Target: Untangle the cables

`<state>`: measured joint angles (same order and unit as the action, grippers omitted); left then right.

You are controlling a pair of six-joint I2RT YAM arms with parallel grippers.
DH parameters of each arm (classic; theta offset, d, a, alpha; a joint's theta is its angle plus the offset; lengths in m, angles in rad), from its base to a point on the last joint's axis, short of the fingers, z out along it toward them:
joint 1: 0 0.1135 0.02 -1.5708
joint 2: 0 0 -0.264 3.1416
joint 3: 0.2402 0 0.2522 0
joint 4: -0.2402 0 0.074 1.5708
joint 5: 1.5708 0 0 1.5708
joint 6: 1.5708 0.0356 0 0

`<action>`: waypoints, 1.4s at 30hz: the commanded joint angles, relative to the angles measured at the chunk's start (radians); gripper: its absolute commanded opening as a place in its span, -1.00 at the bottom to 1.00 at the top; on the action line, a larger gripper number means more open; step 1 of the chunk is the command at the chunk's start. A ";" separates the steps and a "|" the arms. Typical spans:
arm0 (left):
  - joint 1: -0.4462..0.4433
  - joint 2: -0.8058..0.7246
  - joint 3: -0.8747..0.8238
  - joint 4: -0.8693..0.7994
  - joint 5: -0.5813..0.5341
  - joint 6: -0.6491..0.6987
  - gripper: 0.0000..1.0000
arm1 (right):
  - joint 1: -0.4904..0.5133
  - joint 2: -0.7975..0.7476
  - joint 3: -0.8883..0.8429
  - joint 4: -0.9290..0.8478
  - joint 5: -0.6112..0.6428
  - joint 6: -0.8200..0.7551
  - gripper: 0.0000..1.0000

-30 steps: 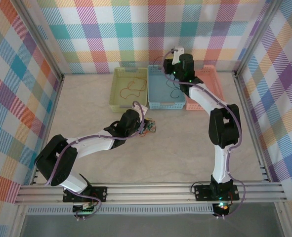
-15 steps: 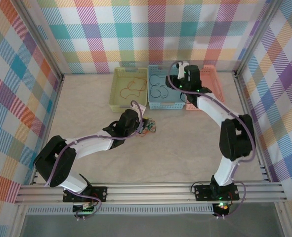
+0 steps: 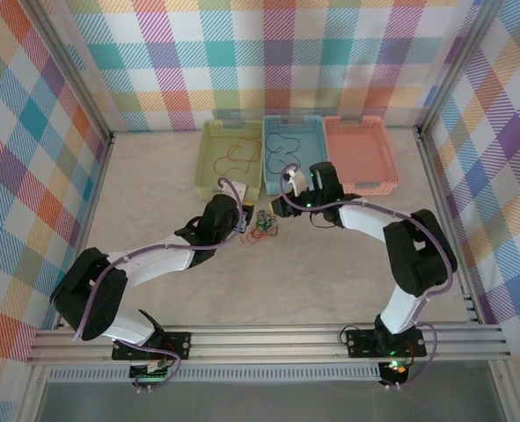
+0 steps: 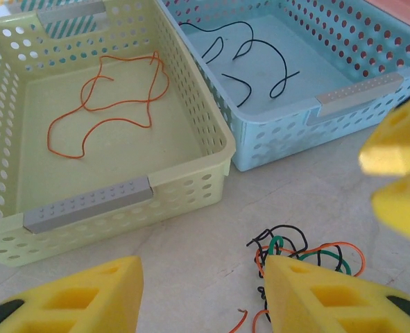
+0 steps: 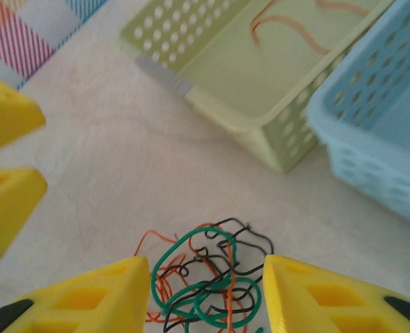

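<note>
I see bare beige table (image 3: pixel 330 281) in front, open room. Mid-table, the cable tangle (image 3: pixel 261 227) lies loose between my left gripper (image 4: pixel 201 277) and right gripper (image 5: pixel 206 270), both with jaws apart and empty. Beyond are the green basket (image 3: pixel 208 167), blue basket (image 3: pixel 317 149) and orange basket (image 3: pixel 361 149), near the plaid wall (image 3: pixel 277 53).

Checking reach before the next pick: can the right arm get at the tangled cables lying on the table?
Probably yes: the right gripper, fingers open, hangs just over the cable tangle, with nothing in between.
</note>
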<state>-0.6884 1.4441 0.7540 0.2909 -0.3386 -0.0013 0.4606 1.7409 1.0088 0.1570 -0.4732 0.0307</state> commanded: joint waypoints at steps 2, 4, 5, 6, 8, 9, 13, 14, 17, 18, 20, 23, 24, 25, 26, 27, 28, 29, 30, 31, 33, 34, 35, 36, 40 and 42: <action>0.010 -0.004 0.009 -0.002 -0.022 -0.016 0.00 | 0.015 0.065 0.000 0.012 -0.008 -0.065 -0.03; 0.010 -0.003 0.010 -0.001 -0.019 -0.017 0.00 | 0.015 0.103 0.037 -0.034 0.020 -0.059 -0.04; 0.010 -0.004 0.010 -0.001 -0.019 -0.014 0.00 | 0.015 0.114 0.056 -0.061 0.023 -0.058 -0.06; 0.012 -0.003 0.010 -0.001 -0.019 -0.015 0.00 | 0.014 0.123 0.071 -0.085 0.026 -0.059 -0.08; 0.010 -0.002 0.011 -0.001 -0.019 -0.014 0.00 | 0.016 0.123 0.070 -0.091 0.032 -0.060 -0.14; 0.010 -0.002 0.011 -0.002 -0.018 -0.014 0.00 | 0.016 0.121 0.067 -0.088 0.028 -0.062 -0.16; 0.011 0.000 0.012 -0.004 -0.014 -0.011 0.00 | 0.016 0.128 0.067 -0.107 0.031 -0.071 -0.18; 0.010 0.000 0.013 -0.005 -0.013 -0.012 0.00 | 0.017 0.133 0.074 -0.120 0.036 -0.072 -0.19; 0.010 0.001 0.014 -0.007 -0.011 -0.012 0.00 | 0.018 0.144 0.086 -0.137 0.030 -0.075 -0.34; 0.011 0.002 0.015 -0.008 -0.008 -0.012 0.00 | 0.019 0.144 0.087 -0.137 0.024 -0.077 -0.44; 0.010 0.004 0.017 -0.011 -0.008 -0.011 0.00 | 0.020 0.147 0.090 -0.140 0.012 -0.080 -0.60; 0.010 0.006 0.019 -0.012 -0.002 -0.010 0.00 | 0.022 0.140 0.082 -0.134 0.005 -0.089 -0.79; 0.010 0.007 0.018 -0.012 0.002 -0.011 0.00 | 0.024 0.136 0.077 -0.129 0.005 -0.088 -0.81; 0.010 0.004 0.018 -0.012 0.008 -0.009 0.01 | 0.025 0.130 0.071 -0.122 0.004 -0.089 -0.85; 0.010 0.005 0.018 -0.010 0.013 -0.008 0.00 | 0.027 0.123 0.064 -0.113 0.004 -0.090 -0.88; 0.010 0.003 0.017 -0.009 0.015 -0.008 0.01 | 0.029 0.116 0.057 -0.107 0.006 -0.091 -0.91; 0.010 0.002 0.015 -0.009 0.015 -0.009 0.01 | 0.031 0.107 0.045 -0.096 0.014 -0.090 -0.94; 0.010 -0.001 0.011 -0.006 0.015 -0.008 0.02 | 0.034 0.091 0.031 -0.079 0.022 -0.091 -0.98; 0.010 -0.003 0.010 -0.003 0.015 -0.009 0.02 | 0.036 0.078 0.017 -0.063 0.027 -0.091 -1.00; 0.010 -0.005 0.006 -0.001 0.016 -0.009 0.02 | 0.038 0.063 -0.001 -0.039 0.029 -0.088 -1.00; 0.010 -0.012 0.001 0.002 0.018 -0.008 0.03 | 0.041 0.028 -0.045 0.020 0.028 -0.070 -1.00; 0.010 -0.018 -0.003 0.006 0.018 -0.008 0.04 | 0.042 0.007 -0.074 0.059 0.023 -0.057 -1.00; 0.011 -0.023 -0.010 0.012 0.018 -0.009 0.05 | 0.043 -0.013 -0.099 0.095 0.016 -0.048 -1.00; 0.010 -0.026 -0.013 0.017 0.022 -0.009 0.05 | 0.048 -0.032 -0.119 0.115 0.013 -0.043 -1.00; 0.010 -0.035 -0.028 0.039 0.059 -0.003 0.10 | 0.084 -0.147 -0.187 0.172 0.042 -0.045 -1.00; 0.010 -0.046 -0.040 0.057 0.101 0.003 0.12 | 0.096 -0.208 -0.239 0.220 0.048 -0.034 -1.00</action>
<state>-0.6884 1.4307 0.7341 0.2962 -0.2955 -0.0067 0.5373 1.6161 0.8124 0.2573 -0.4206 -0.0154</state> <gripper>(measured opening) 0.559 0.064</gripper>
